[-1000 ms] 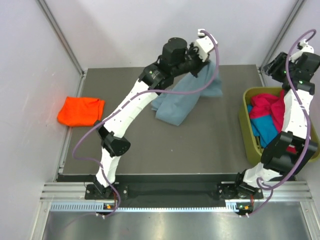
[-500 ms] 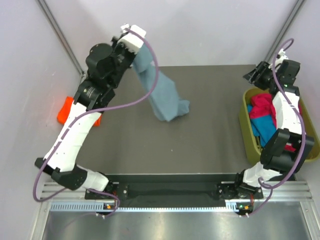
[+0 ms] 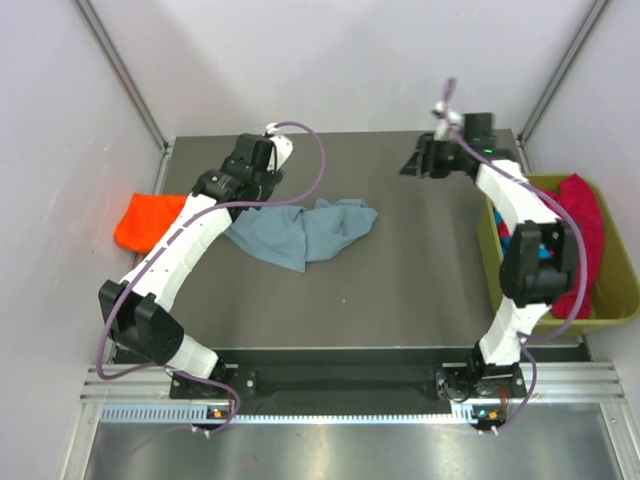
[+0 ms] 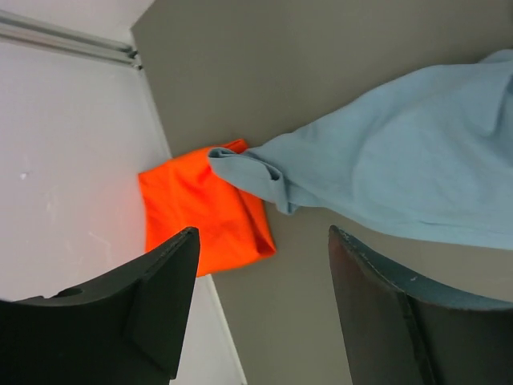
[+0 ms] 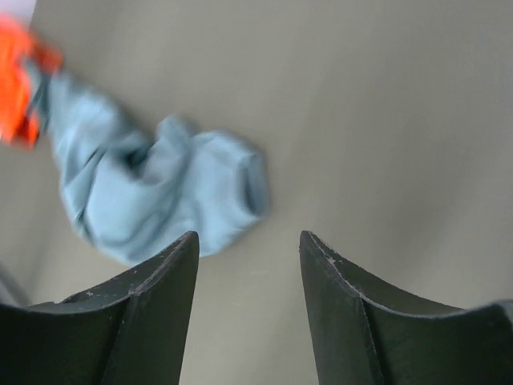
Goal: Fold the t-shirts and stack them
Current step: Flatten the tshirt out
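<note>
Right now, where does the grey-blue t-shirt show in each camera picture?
Top external: grey-blue t-shirt crumpled, just left of centre.
Left wrist: grey-blue t-shirt upper right.
Right wrist: grey-blue t-shirt blurred, left of centre.
Shared landmark: orange-red t-shirt, left of it in all three.

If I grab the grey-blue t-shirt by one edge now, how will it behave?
Probably floppy: the grey-blue t-shirt lies crumpled in soft folds on the table, so it should drape and hang. The cloth looks thin, so likely light. A push would probably bunch it further rather than slide it.
</note>
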